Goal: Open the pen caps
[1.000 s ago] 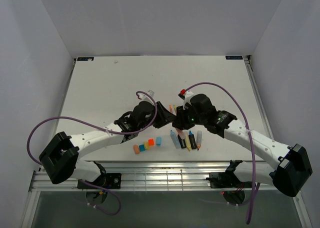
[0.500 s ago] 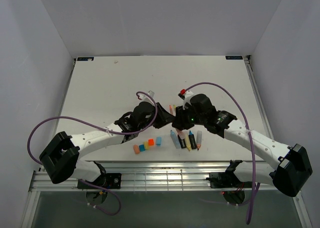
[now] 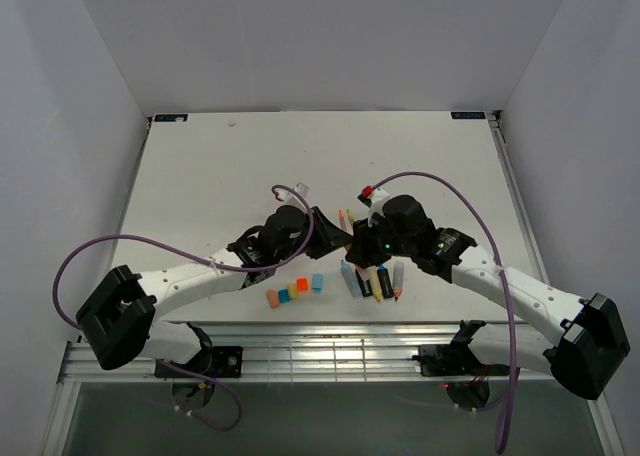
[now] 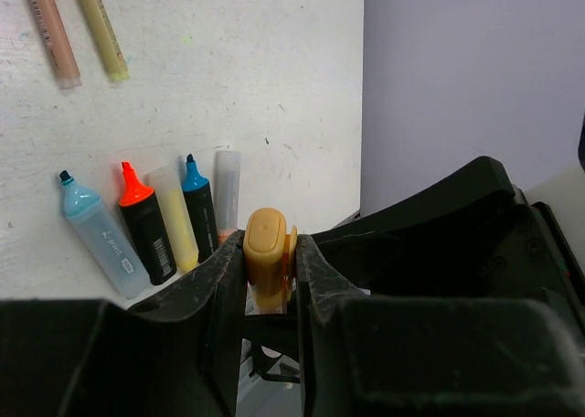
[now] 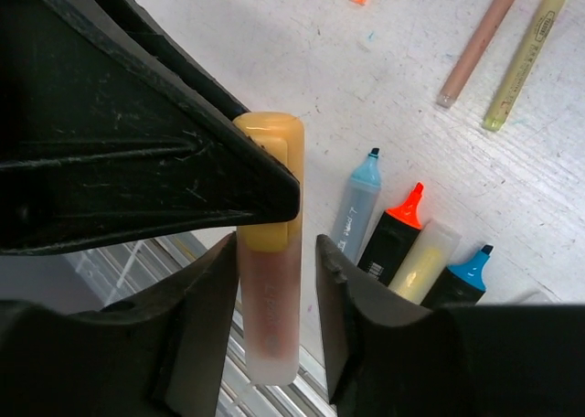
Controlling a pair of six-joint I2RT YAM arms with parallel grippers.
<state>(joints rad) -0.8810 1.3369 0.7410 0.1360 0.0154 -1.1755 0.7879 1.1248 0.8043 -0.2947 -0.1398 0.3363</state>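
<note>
Left gripper (image 4: 271,261) is clamped on the yellow-orange cap (image 4: 265,245), held in the air between the arms; right gripper (image 5: 277,266) brackets the highlighter barrel (image 5: 270,321) with a gap showing on one side; it should close firmly first; then both should pull straight along the pen's axis.

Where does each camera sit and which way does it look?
Top: above, behind the arms, looks down on the table; left arm and right arm show.
Left wrist: on its arm, looks along the left gripper, shut on a yellowish cap, toward the uncapped markers.
Right wrist: on its arm, looks down past the right gripper at the capped marker.
Shared: both wrist views show that cap and markers.
</note>
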